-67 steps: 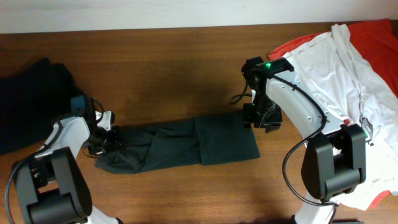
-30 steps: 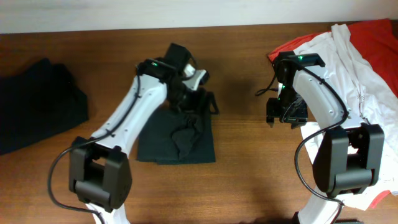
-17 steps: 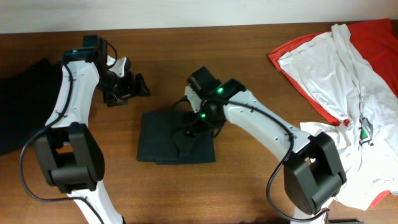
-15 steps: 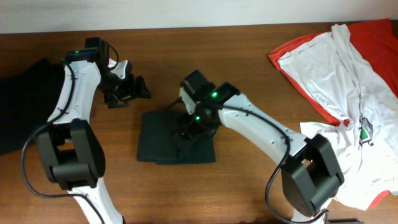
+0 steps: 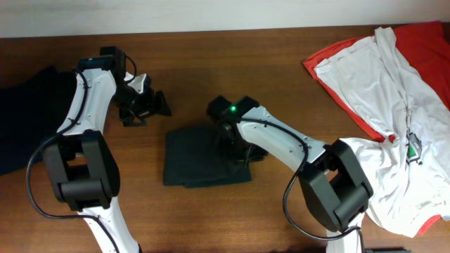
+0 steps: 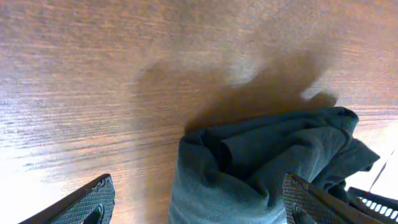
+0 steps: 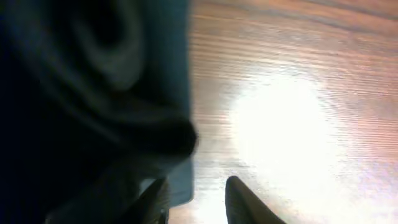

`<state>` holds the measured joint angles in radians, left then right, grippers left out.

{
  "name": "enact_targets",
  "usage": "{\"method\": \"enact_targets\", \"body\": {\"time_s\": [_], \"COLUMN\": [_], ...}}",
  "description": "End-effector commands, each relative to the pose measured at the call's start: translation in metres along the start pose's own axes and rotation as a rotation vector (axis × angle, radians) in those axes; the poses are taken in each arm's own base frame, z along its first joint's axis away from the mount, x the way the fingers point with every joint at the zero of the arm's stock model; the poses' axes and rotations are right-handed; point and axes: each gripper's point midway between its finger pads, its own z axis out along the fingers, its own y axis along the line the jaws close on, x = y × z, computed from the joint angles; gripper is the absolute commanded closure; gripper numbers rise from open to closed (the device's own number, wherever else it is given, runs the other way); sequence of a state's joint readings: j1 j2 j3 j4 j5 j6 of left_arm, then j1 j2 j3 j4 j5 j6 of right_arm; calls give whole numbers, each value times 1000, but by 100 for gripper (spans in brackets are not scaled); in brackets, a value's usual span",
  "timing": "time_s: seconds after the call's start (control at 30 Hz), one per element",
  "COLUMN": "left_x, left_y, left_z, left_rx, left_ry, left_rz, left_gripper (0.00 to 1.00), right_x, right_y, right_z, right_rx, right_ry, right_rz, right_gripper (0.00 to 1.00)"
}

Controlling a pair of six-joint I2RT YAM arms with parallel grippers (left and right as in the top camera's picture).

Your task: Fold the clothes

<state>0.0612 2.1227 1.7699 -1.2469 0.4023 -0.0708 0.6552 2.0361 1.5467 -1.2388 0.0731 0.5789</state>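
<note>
A dark shirt (image 5: 197,160) lies folded into a flat rectangle at the table's middle. My right gripper (image 5: 237,147) is down at its right edge. In the right wrist view the shirt (image 7: 93,93) fills the left side, and the gripper's (image 7: 197,183) fingers stand a narrow gap apart. The cloth's corner is against the left finger and bare wood shows beside the right one. My left gripper (image 5: 150,105) hovers up and left of the shirt, wide open and empty. From the left wrist, the gripper (image 6: 196,188) faces the bunched fold of the shirt (image 6: 267,155).
A heap of black clothes (image 5: 28,119) lies at the far left edge. A white shirt (image 5: 373,77) is spread over a red-orange one (image 5: 422,42) at the right, with more white cloth (image 5: 394,183) trailing toward the front right.
The left arm has folded the shirt over and pulled back to the upper left. The right arm has swung across onto the shirt's right edge and narrowed its jaws. The shirt has slid slightly right.
</note>
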Motion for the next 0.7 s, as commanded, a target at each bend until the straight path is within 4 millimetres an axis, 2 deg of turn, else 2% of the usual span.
{"method": "enact_targets", "body": {"time_s": [0.0, 0.03, 0.07, 0.1, 0.13, 0.17, 0.23, 0.3, 0.33, 0.37, 0.43, 0.5, 0.53, 0.6, 0.67], "left_x": [5, 7, 9, 9, 10, 11, 9, 7, 7, 7, 6, 19, 28, 42, 50], "left_y": [0, -2, -2, 1, 2, 0, -9, -8, -6, -7, -6, 5, 10, 16, 19], "left_z": [4, 5, 6, 7, 9, 10, 15, 17, 18, 20, 28, 46, 53, 60, 65], "left_rx": [-9, -11, -31, -68, -103, -117, -118, -184, -218, -242, -255, -260, -264, -270, -275], "left_ry": [23, 33, 39, 40, 42, 45, 36, 26, 26, 25, 17, 55, 87, 133, 156], "left_rz": [16, 20, 27, 38, 52, 62, 92, 122, 132, 148, 160, 150, 140, 127, 123], "left_gripper": [15, 14, 14, 14, 14, 14, 14, 14, 14, 14, 14, 14, 14, 14, 14], "right_x": [0, -1, -5, -9, -6, -3, 1, 5, 6, 9, 10, 8, 14, 32, 29], "right_y": [-30, -40, -33, -16, 11, 22, 41, 60, 58, 52, 39, -4, -9, -18, -28], "right_z": [1, -6, -24, -42, -67, -79, -84, -73, -56, -34, -10, 13, 19, 21, 22], "right_rx": [68, 46, -64, -188, -355, -402, -414, -418, -384, -340, -267, -85, -102, -98, -42], "right_ry": [36, 39, 16, -17, -68, -103, -139, -156, -131, -102, -86, -74, -35, 59, 37], "right_rz": [103, 137, 89, -25, -202, -264, -324, -372, -364, -357, -312, -97, -78, -66, -67], "right_gripper": [63, 63, 63, 62, 59, 59, 59, 57, 57, 58, 66, 89, 96, 96, 94]}}
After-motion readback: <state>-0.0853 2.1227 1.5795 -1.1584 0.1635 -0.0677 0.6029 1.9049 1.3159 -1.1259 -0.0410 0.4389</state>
